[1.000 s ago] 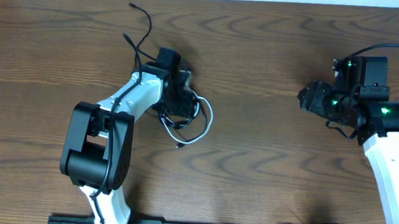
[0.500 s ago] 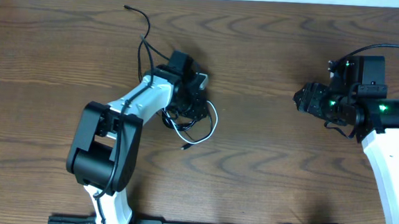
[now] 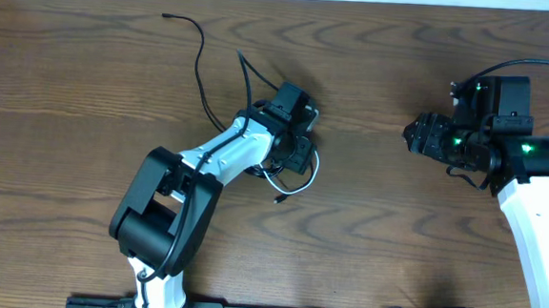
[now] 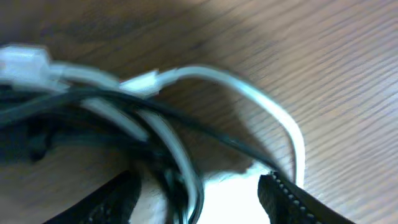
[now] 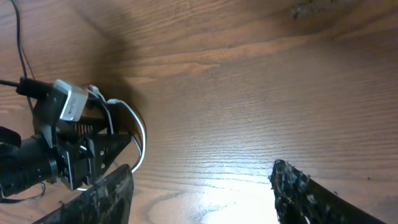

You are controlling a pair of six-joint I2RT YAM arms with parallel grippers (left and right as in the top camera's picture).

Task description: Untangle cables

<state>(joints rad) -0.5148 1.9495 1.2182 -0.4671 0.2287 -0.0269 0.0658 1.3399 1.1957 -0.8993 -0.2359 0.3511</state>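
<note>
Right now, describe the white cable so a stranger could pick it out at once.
On the wooden table, find the left arm near the centre. At its tip, the white cable bulges out in a small loop; the black cable tangled with it trails toward the far edge.

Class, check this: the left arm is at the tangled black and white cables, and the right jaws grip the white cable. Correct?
No. The right jaws grip nothing: the right wrist view shows them open over bare tabletop, well clear of the white cable. The left arm is at the tangled cables.
</note>
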